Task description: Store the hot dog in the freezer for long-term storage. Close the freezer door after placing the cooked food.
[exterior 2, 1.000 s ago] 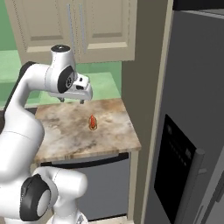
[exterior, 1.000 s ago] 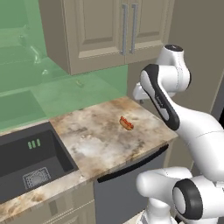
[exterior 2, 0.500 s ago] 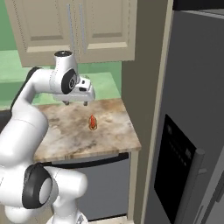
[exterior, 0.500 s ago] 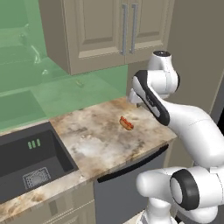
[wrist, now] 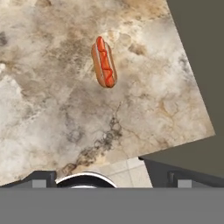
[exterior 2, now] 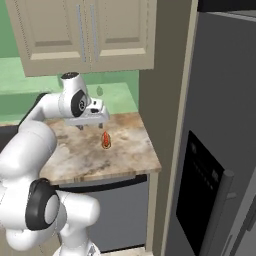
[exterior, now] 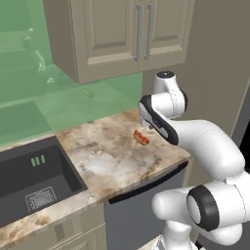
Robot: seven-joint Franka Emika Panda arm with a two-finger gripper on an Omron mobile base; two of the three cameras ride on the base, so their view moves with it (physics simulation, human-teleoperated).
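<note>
hot dog: you see it lying on the counter, to the right of the sink
gripper: spread wide above the counter, holding nothing
freezer door: open

The arm is glossy white — fat, rounded segments joined by dark grey ring-shaped joints. A pale grey gripper with what look like two slim grey fingers ends it — details there are hard to make out.
</note>
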